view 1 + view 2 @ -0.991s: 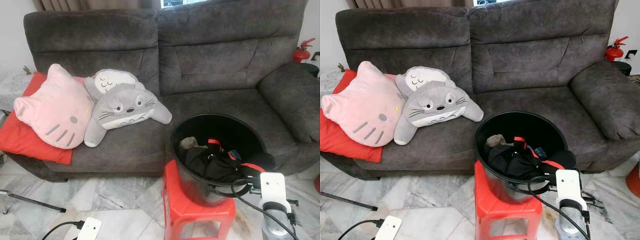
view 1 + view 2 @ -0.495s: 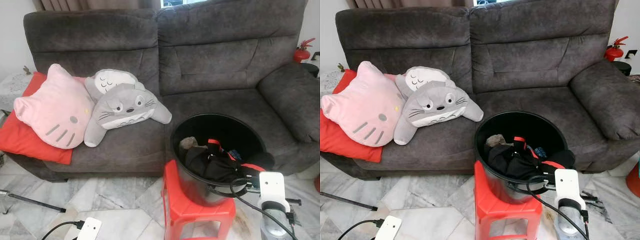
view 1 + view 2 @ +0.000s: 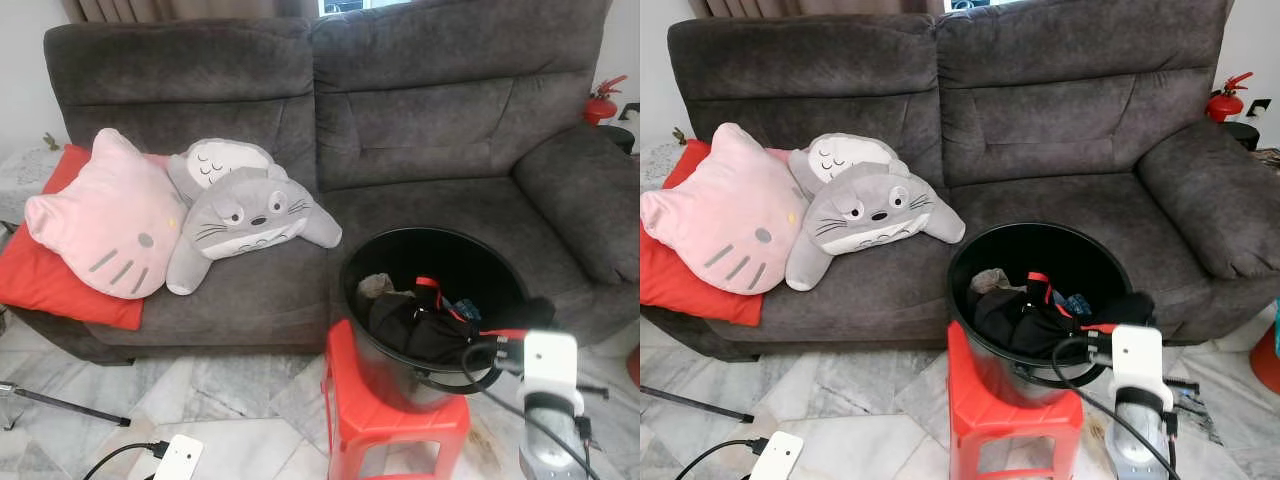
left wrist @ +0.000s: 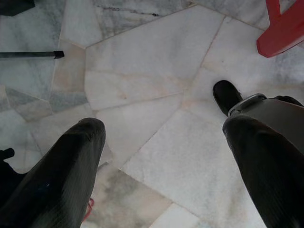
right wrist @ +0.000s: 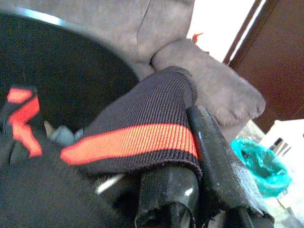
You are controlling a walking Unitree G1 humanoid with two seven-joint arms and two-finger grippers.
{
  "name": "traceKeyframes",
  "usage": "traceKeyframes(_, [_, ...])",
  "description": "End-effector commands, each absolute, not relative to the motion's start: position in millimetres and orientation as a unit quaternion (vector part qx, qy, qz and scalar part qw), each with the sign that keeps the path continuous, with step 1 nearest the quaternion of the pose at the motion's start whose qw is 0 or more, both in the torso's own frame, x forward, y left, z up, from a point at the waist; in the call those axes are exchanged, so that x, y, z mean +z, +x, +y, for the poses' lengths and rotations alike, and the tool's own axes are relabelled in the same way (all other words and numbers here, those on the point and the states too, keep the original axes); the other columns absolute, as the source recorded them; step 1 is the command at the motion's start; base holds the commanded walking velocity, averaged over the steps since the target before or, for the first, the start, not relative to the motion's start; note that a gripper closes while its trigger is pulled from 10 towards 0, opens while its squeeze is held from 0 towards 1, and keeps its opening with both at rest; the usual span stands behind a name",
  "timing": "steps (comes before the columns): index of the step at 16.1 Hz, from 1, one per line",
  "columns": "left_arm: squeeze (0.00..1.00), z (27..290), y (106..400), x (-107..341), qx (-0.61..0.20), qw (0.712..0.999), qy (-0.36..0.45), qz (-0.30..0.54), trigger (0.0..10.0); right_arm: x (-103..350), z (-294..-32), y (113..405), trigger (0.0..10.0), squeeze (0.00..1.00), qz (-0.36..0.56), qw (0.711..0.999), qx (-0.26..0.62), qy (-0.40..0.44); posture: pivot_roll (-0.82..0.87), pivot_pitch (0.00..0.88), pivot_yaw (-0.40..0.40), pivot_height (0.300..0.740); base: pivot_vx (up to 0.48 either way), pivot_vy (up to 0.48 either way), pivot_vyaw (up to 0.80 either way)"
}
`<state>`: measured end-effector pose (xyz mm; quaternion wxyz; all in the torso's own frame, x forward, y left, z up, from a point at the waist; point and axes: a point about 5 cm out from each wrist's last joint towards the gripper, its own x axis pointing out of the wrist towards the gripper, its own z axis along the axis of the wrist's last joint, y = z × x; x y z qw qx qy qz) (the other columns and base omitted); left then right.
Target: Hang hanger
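A black bucket (image 3: 440, 234) stands on a red plastic stool (image 3: 395, 418) in front of a grey sofa (image 3: 420, 120). Dark clothes (image 3: 415, 325) with red trim lie inside it. At the bucket's right rim my right gripper (image 5: 185, 156) is shut on a black ribbed garment with a red stripe (image 5: 137, 137), whose cuff (image 3: 505, 333) drapes over the fingers. The white wrist housing (image 3: 550, 365) sits just behind it. My left gripper (image 4: 164, 126) hangs open over the marble floor with nothing between its fingers.
A pink cat cushion (image 3: 100, 225), a grey plush toy (image 3: 245, 215) and a red cushion (image 3: 50, 275) lie on the sofa's left seat. A black rod (image 3: 60, 400) and a cable lie on the floor. A fire extinguisher (image 3: 600, 100) and a teal bag (image 5: 259, 164) are to the right.
My right gripper has risen slightly and shifted a little right at the bucket's rim, taking the striped garment with it. The left arm has not moved.
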<state>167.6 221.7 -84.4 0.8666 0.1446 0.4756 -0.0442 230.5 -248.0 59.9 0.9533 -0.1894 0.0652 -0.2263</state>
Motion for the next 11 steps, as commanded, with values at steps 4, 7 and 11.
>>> traceKeyframes(4, [0.0, 225.1, 163.3, -85.6, -0.045, 0.862, 0.152, 0.482, 10.0, 118.9, -235.5, 248.2, 10.0, 0.0, -0.055, 0.955, -0.235, -0.174, -0.19, 0.0, 0.102, 0.74, 0.0, 0.0, 0.0])
traceKeyframes(7, [0.0, 224.3, 161.9, -86.4, -0.047, 0.861, 0.151, 0.484, 10.0, 146.7, -229.4, 252.1, 10.0, 0.0, -0.107, 0.952, -0.236, -0.161, -0.2, 0.0, 0.099, 0.74, 0.0, 0.0, 0.0])
traceKeyframes(11, [0.0, 223.3, 162.6, -86.4, -0.047, 0.861, 0.15, 0.484, 10.0, 163.4, -219.3, 256.4, 10.0, 0.0, -0.13, 0.957, -0.217, -0.146, -0.2, 0.0, 0.096, 0.74, 0.0, 0.0, 0.0])
